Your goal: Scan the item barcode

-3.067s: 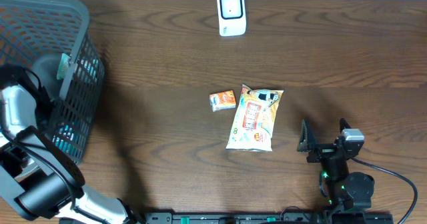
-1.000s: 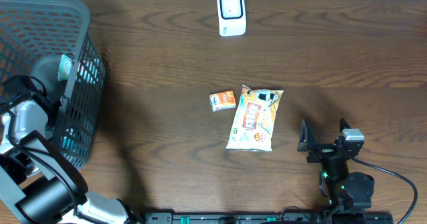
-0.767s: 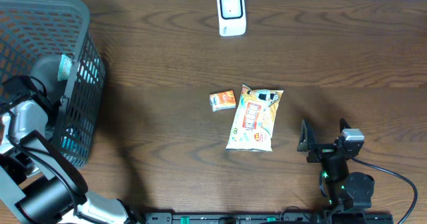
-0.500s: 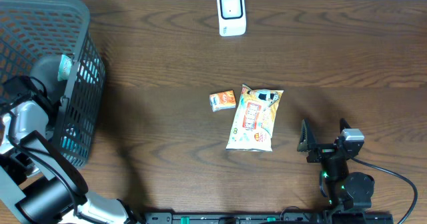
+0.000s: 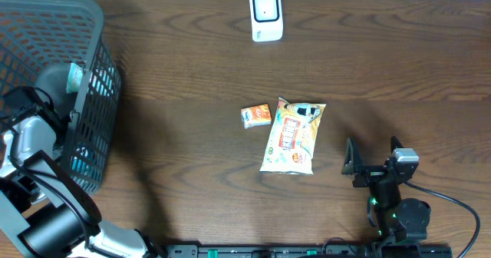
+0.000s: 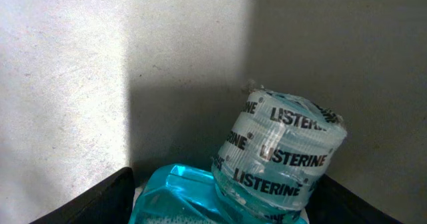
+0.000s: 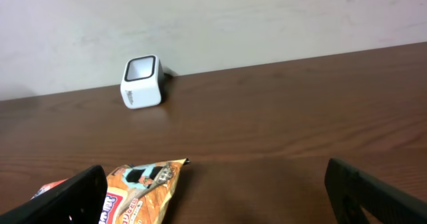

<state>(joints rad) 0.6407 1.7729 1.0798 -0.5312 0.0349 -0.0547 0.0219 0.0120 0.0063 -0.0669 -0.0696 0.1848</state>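
A dark brown wooden table (image 5: 184, 66) fills the overhead view; in the right wrist view a plain pale wall (image 7: 280, 17) rises behind its far edge. A dark grey mesh basket (image 5: 93, 28) stands at the upper left of the overhead frame; a small white scanner (image 5: 266, 15) sits at the top centre; a yellow and orange snack bag (image 5: 291, 137) lies flat near the middle, with a small orange packet (image 5: 255, 115) just beside it on the left.

The left gripper (image 6: 217, 207) is down inside the basket; its dark fingers (image 6: 90, 199) show at the two lower corners of the left wrist view, apart, with a teal mouthwash bottle (image 6: 280, 154) between them; its wrapped cap leans toward the upper right; the fingers sit close against the bottle's sides, and whether they press on it cannot be told. The right gripper (image 5: 372, 160) rests at the lower right of the overhead frame; its fingers are spread wide, with nothing between them and nothing touched.

Compared with three seconds ago, the left arm (image 5: 31, 139) has sunk lower and deeper into the basket; over the last second it looks unmoved from above; the scanner, bag, packet and right gripper lie as before.
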